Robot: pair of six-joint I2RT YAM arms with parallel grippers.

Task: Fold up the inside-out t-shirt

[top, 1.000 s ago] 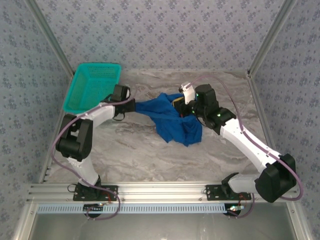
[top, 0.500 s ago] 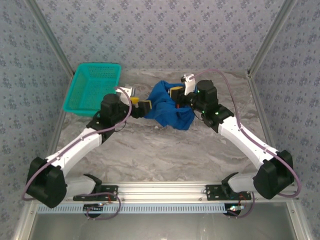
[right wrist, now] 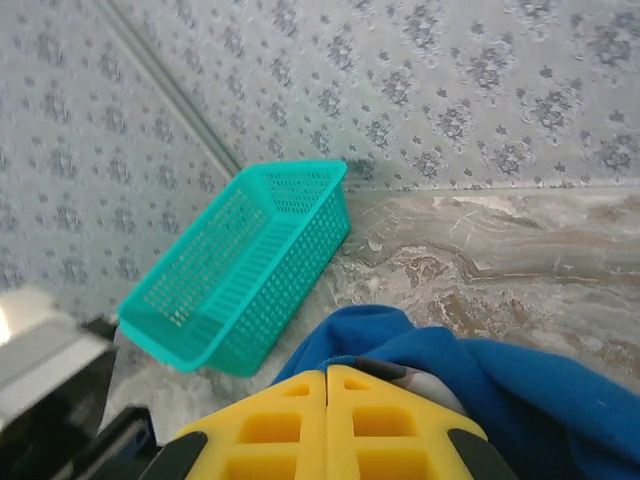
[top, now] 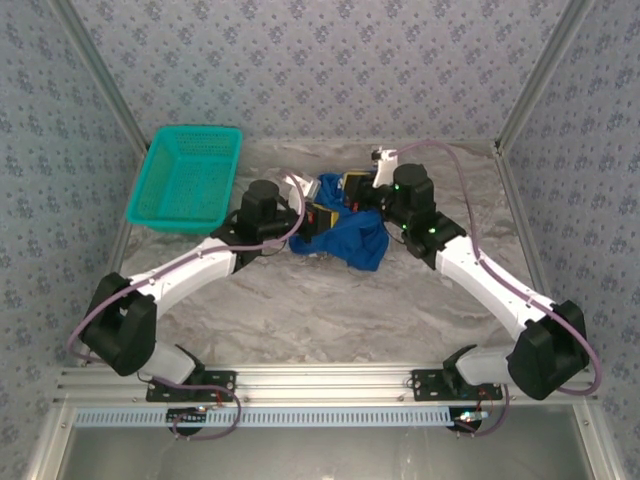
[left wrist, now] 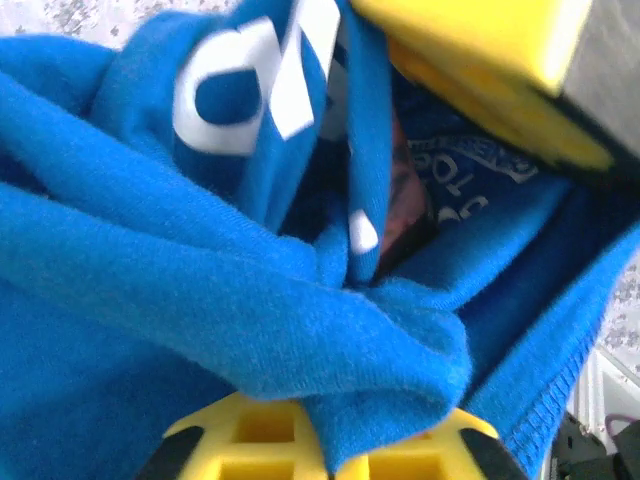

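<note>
T-shirt (top: pixel 355 240), royal blue, bunched, white print showing; my left tool (top: pixel 323 214) and right tool (top: pixel 352 186) clamp it over grey marbled counter (top: pixel 300 310).

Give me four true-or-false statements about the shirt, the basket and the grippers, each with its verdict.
1. The t-shirt lies spread flat. False: it is bunched up between the left gripper and the right gripper.
2. The teal basket holds nothing. True.
3. The t-shirt sits inside the basket. False: it is held up over the table, to the right of the basket.
4. Both grippers are shut on the t-shirt. True.
</note>
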